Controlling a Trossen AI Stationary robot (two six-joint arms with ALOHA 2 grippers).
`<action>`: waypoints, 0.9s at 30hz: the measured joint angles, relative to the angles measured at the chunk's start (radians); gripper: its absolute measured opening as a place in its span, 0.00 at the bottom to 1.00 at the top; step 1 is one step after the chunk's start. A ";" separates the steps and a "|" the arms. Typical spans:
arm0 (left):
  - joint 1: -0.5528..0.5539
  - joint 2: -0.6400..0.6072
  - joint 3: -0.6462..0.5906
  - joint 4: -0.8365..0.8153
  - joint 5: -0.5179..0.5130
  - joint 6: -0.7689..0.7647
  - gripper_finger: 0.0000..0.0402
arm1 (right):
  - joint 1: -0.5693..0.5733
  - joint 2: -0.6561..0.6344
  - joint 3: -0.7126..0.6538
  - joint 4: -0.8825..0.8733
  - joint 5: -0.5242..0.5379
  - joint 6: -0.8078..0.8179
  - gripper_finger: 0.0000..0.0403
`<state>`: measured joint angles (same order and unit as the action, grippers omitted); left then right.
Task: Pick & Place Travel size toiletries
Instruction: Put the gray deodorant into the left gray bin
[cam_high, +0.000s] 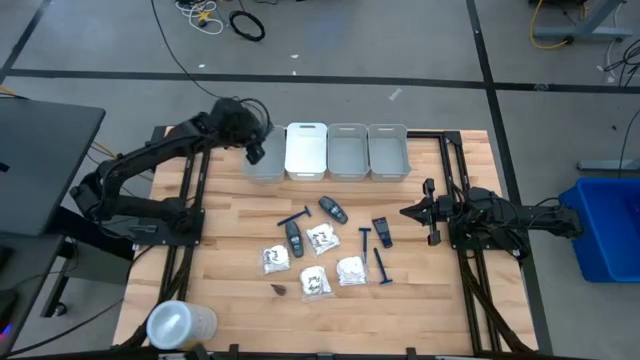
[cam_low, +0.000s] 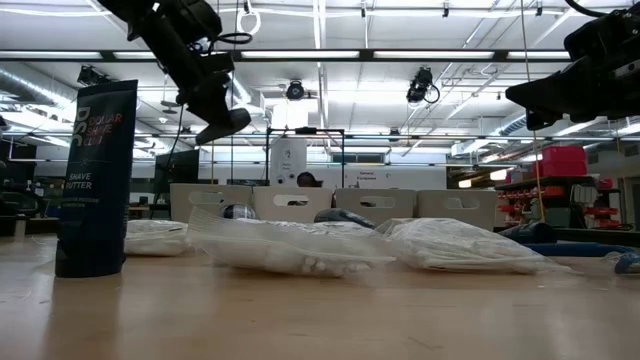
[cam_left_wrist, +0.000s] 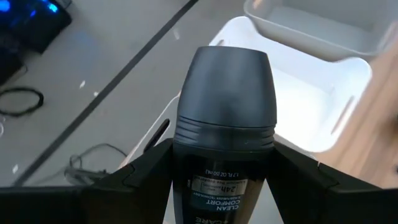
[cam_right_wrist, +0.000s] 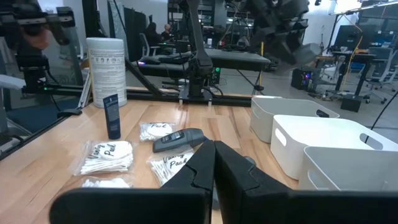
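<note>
My left gripper (cam_high: 254, 150) is shut on a dark oval case (cam_left_wrist: 225, 106) with a rounded cap, above the leftmost grey bin (cam_high: 266, 168). It also shows high up in the low view (cam_low: 222, 124). Other toiletries lie on the table's middle: dark oval cases (cam_high: 333, 208), white crinkly packets (cam_high: 322, 238) and thin blue razors (cam_high: 295, 217). My right gripper (cam_high: 408, 212) is shut and empty, held above the table to the right of them; its fingers meet in the right wrist view (cam_right_wrist: 214, 163). My left gripper pinches the dark case by the two sides of its labelled body (cam_left_wrist: 224, 182), one finger on each side. The cap end (cam_left_wrist: 227, 74) sticks out past the fingertips. The case is lifted clear, over the leftmost bin.
Four bins stand in a row at the far edge: one grey, one white (cam_high: 306, 150), two more grey (cam_high: 388, 152). A dark shave-butter tube (cam_right_wrist: 112, 116) stands upright near the packets. A white canister (cam_high: 182, 325) is at the near left corner.
</note>
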<state>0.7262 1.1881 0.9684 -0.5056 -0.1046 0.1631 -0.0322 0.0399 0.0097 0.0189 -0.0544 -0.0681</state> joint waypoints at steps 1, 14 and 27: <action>0.004 0.000 0.000 0.000 -0.008 -0.023 0.59 | 0.000 0.000 0.000 0.000 0.000 0.000 0.03; 0.007 0.061 -0.005 -0.008 -0.016 -0.267 0.59 | 0.000 0.000 0.000 0.000 0.000 0.000 0.03; 0.019 0.230 -0.005 -0.018 -0.010 -0.363 0.59 | 0.000 0.000 0.000 0.000 0.000 0.000 0.03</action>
<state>0.7451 1.4183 0.9630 -0.5241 -0.1142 -0.2002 -0.0319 0.0400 0.0100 0.0188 -0.0542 -0.0678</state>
